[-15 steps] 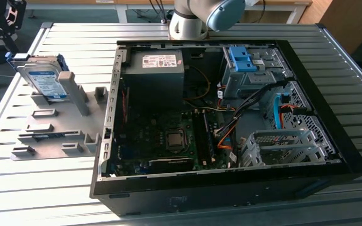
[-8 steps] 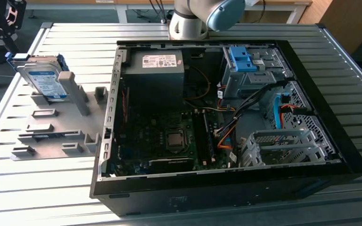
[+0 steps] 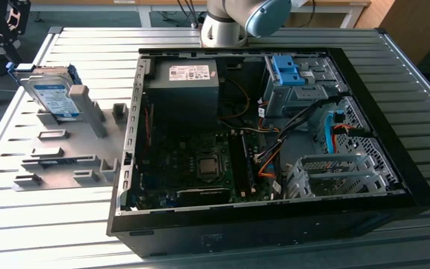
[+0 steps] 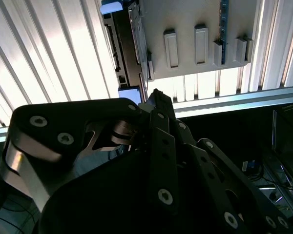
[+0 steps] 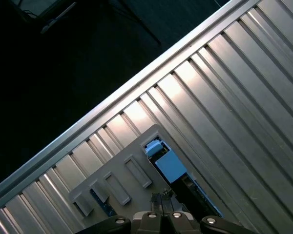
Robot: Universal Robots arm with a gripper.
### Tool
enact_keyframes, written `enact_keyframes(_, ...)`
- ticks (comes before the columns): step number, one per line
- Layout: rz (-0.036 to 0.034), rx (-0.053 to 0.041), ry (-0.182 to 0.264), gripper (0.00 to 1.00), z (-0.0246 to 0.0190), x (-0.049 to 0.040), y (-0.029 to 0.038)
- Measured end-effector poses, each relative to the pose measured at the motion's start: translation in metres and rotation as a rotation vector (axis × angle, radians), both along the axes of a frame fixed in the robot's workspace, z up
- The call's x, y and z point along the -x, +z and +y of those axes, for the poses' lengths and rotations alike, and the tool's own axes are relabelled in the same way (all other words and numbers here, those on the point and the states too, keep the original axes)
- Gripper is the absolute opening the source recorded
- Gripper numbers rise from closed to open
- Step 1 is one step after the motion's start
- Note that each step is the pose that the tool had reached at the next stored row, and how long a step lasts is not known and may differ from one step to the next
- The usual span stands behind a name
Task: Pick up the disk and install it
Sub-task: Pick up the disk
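Observation:
The disk (image 3: pixel 52 94) stands upright on its edge in a grey slotted holder (image 3: pixel 65 162) on the table, at the exterior view's left. It is silver with a blue-and-white label and a blue frame. My gripper (image 3: pixel 4 42) hangs above and just behind the disk's top edge, apart from it. In the first wrist view the disk (image 5: pixel 172 168) shows edge-on from above, with the gripper (image 5: pixel 162 199) close by it. In the second wrist view the fingers meet at the gripper's (image 4: pixel 156 95) tip, shut on nothing, beside the disk's (image 4: pixel 131 53) dark edge.
An open black computer case (image 3: pixel 394 185) lies to the exterior view's right of the holder, with a motherboard, a black power supply (image 3: pixel 185 84), cables and grey drive cages (image 3: pixel 335 174) inside. The arm's base (image 3: pixel 230 22) stands behind the case. The slatted metal table (image 3: pixel 51 224) ends near the holder.

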State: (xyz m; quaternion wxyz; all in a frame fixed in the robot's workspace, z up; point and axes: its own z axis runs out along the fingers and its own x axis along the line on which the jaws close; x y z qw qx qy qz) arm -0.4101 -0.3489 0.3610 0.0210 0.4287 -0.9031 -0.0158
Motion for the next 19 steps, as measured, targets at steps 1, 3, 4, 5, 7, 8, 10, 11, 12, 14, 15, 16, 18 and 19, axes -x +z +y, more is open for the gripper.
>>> enact_keyframes(1,0.0001,0.0000,0.015,0.11,0.0000,0.0000,0.0000)
enact_keyframes(3,0.0000,0.0000,0.049,0.11,-0.0001,0.0000,-0.0002)
enact_keyframes(4,-0.0002,-0.0001,0.067,0.11,-0.0001,0.0000,-0.0004)
enact_keyframes(5,-0.0001,-0.0001,0.085,0.11,-0.0001,0.0000,-0.0006)
enact_keyframes(7,-0.0020,0.0000,0.109,0.11,-0.0001,0.0001,-0.0012)
enact_keyframes(8,-0.0032,0.0000,0.117,0.11,-0.0001,0.0000,-0.0018)
enact_keyframes(10,-0.0044,0.0002,0.141,0.11,0.0000,0.0000,-0.0024)
enact_keyframes(11,-0.0047,0.0002,0.158,0.11,-0.0001,0.0000,-0.0027)
enact_keyframes(12,-0.0048,0.0001,0.172,0.11,0.0000,0.0000,-0.0029)
enact_keyframes(14,-0.0100,-0.0005,0.175,0.11,0.0007,0.0016,-0.0035)
enact_keyframes(15,-0.0124,-0.0012,0.173,0.11,0.0010,0.0026,-0.0036)
enact_keyframes(16,-0.0132,-0.0014,0.171,0.11,0.0014,0.0031,-0.0036)
enact_keyframes(18,-0.0137,-0.0017,0.169,0.11,0.0019,0.0031,-0.0037)
enact_keyframes(19,-0.0136,-0.0018,0.169,0.11,0.0020,0.0032,-0.0037)
